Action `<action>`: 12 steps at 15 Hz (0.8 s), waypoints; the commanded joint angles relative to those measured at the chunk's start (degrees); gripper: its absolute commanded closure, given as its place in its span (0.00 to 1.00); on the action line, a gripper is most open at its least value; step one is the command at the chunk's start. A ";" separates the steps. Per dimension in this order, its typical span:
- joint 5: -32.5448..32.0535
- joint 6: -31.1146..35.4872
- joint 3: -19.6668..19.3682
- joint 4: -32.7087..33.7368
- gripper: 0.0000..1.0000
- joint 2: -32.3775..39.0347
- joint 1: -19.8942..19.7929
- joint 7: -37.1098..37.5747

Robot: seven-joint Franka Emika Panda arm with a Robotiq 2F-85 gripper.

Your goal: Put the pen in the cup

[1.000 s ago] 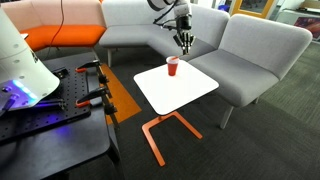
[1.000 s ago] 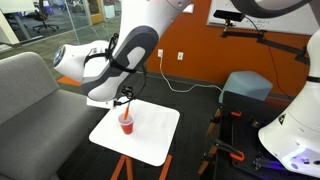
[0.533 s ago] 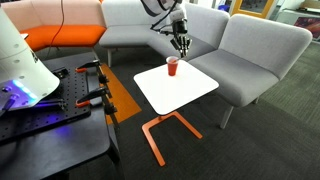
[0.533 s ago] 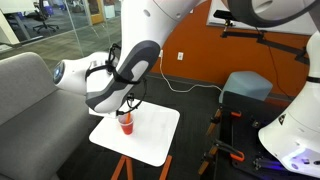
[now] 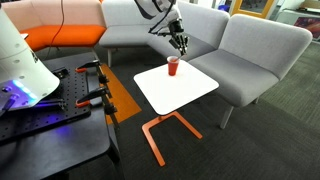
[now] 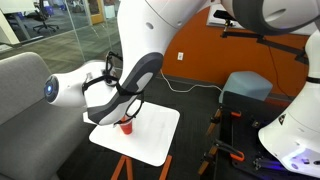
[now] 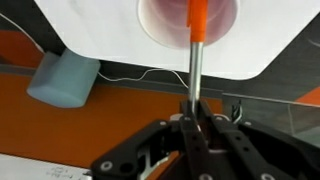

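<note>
The red cup (image 5: 173,66) stands near the far edge of the small white table (image 5: 180,88); it also shows in an exterior view (image 6: 126,125), partly behind the arm. In the wrist view the cup (image 7: 190,22) is at the top, its whitish inside open toward the camera. My gripper (image 7: 192,108) is shut on the pen (image 7: 196,60), a thin grey stick with an orange end that points into the cup's mouth. In an exterior view the gripper (image 5: 180,42) hangs just above and behind the cup.
Grey sofa seats (image 5: 250,50) stand behind the table and an orange seat (image 5: 60,38) to one side. A black bench with clamps (image 5: 60,100) is nearby. A grey-blue box (image 7: 62,78) and a cable lie on the dark floor.
The arm has swung lower and across the cup, so it now hides more of the cup in one exterior view. The gripper stays shut on the pen above the cup.
</note>
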 commanded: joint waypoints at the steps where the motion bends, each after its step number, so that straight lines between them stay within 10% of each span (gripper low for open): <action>1: -3.43 -0.30 -0.91 -0.85 0.97 0.05 1.26 3.51; 6: -5.59 0.37 -0.09 -0.98 0.95 0.62 0.76 5.54; 7: -5.67 0.42 0.06 -0.99 0.63 0.64 0.67 6.07; 12: -5.69 1.35 0.62 -1.62 0.34 0.07 0.40 7.24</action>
